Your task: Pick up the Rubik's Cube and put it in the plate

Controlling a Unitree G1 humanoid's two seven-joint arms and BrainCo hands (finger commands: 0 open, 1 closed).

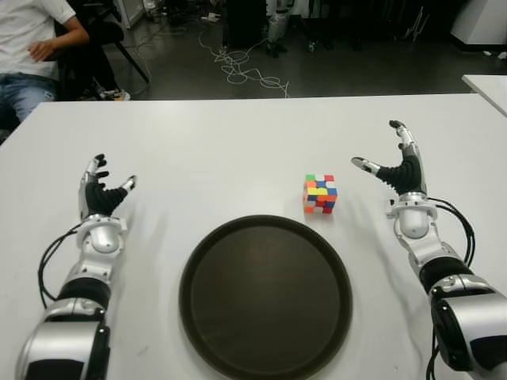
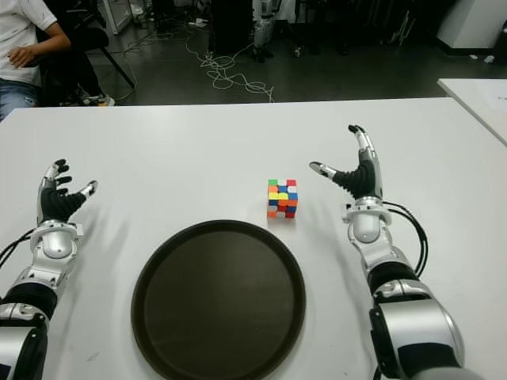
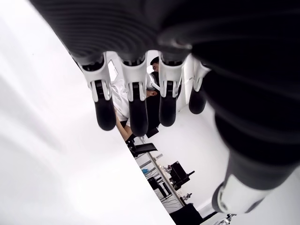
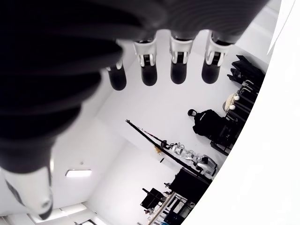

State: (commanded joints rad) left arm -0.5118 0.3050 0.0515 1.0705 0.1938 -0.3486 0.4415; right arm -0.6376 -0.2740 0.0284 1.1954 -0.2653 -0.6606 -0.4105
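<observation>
**Cube not yet grasped, right hand nearest**

The cube [image 1: 319,194] stands on the white surface [image 1: 238,142], just beyond the far right rim of the plate [image 1: 265,297], which holds nothing. The right hand [image 1: 394,165] is near it on the right side, fingers spread and holding nothing. The left hand [image 1: 101,188] shows well apart on the left of the plate, fingers loosely open, also without any object.

For a good grasp, I think the right hand should come across to the cube, thumb on one side face and fingers on the opposite one, then lift straight before it crosses the rim.

The wrist views show only fingertips and the room, not the cube. Whether the hands touch the surface I cannot tell.
</observation>
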